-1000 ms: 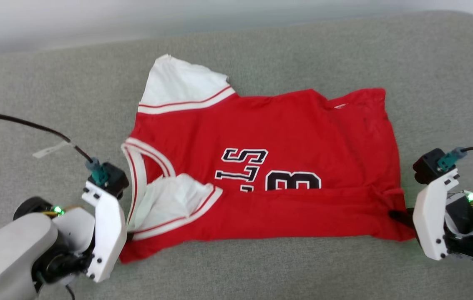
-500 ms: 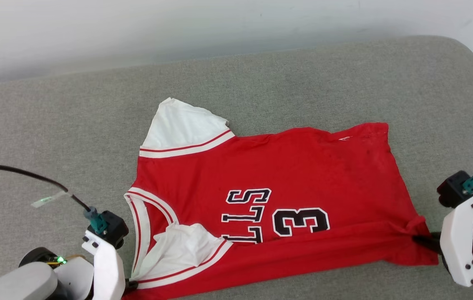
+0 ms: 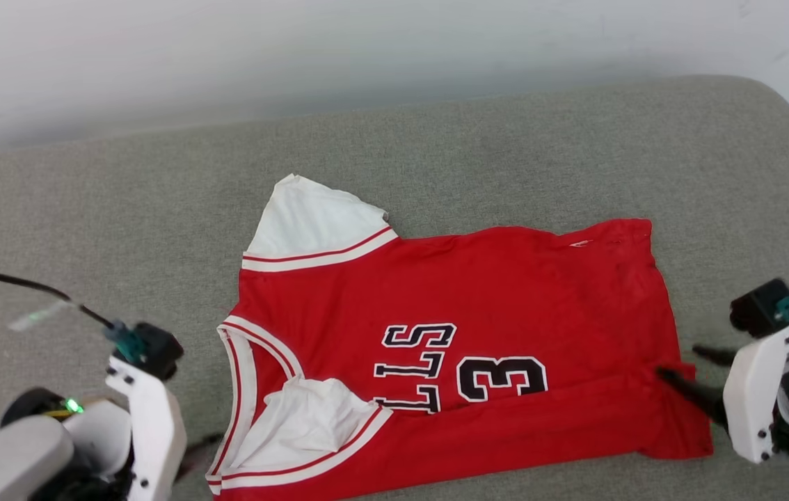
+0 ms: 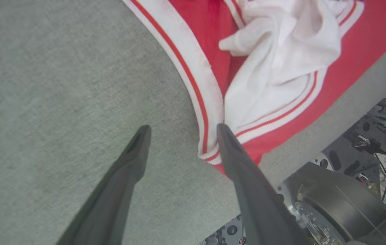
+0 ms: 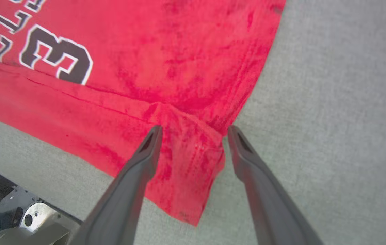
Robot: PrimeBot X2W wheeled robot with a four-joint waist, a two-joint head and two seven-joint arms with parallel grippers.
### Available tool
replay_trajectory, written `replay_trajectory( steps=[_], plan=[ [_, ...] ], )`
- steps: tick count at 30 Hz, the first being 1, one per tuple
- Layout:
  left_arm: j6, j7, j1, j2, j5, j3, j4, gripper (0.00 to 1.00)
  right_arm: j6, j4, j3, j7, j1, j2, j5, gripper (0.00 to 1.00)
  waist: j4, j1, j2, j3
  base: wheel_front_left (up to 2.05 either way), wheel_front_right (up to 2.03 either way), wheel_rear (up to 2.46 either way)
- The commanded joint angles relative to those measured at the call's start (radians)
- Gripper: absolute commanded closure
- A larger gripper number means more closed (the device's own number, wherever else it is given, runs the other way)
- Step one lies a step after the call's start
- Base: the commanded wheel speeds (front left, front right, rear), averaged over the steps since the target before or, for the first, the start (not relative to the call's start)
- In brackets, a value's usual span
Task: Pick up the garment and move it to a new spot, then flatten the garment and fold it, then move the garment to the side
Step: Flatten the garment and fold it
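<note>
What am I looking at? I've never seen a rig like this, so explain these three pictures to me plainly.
This is a wheeled robot with two arms, each ending in a hand of two long dark fingers. The wide picture comes from its head camera, looking down at a grey fabric cushion. On it lies a red jersey with white short sleeves, striped trim and a black number 3, its near edge folded over. The other two pictures come from wrist cameras looking along each hand's fingers. The left hand is open beside the striped collar; the right hand is open astride a puckered hem corner. Neither holds anything.
</note>
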Motion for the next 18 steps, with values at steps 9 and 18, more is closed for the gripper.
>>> replay_trajectory(
  steps=[9, 18],
  plan=[
    [-0.001, -0.079, -0.162, 0.052, 0.075, 0.107, -0.014, 0.0, 0.0, -0.006, -0.242, -0.343, 0.017, 0.068, -0.173, 0.0, -0.032, 0.0, 0.0, 0.021, 0.0, 0.0, 0.0],
    [-0.018, -0.049, -0.358, -0.007, 0.127, 0.167, 0.057, 0.0, 0.0, -0.137, -0.616, -0.508, 0.151, 0.209, -0.417, 0.0, -0.069, 0.0, 0.0, 0.139, 0.0, 0.0, 0.0]
  ],
)
